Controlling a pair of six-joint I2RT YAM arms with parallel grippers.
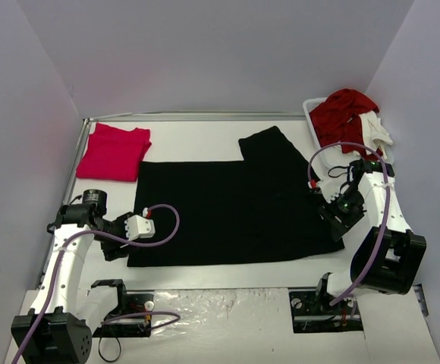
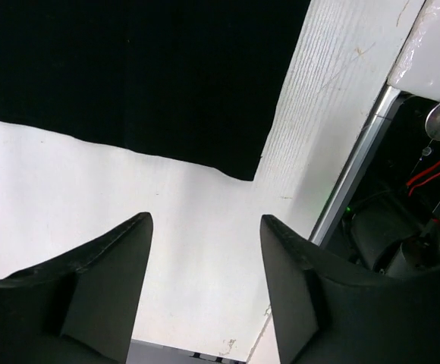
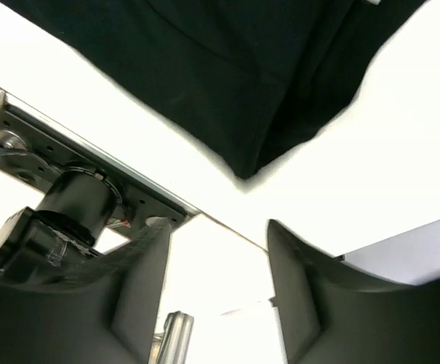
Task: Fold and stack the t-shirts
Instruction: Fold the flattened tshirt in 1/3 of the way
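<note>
Two soft cloth shirts lie on the white tabletop (image 1: 197, 140): a large black t-shirt (image 1: 235, 205) spread flat mid-table and a bright pink-red t-shirt (image 1: 114, 152) folded at the far-left corner. Bare tabletop borders the black one's near edge. The left gripper (image 2: 205, 218) and right gripper (image 3: 218, 226) hang partly open and empty by its near corners. From above, the right arm hides part of the near-right corner.
</note>
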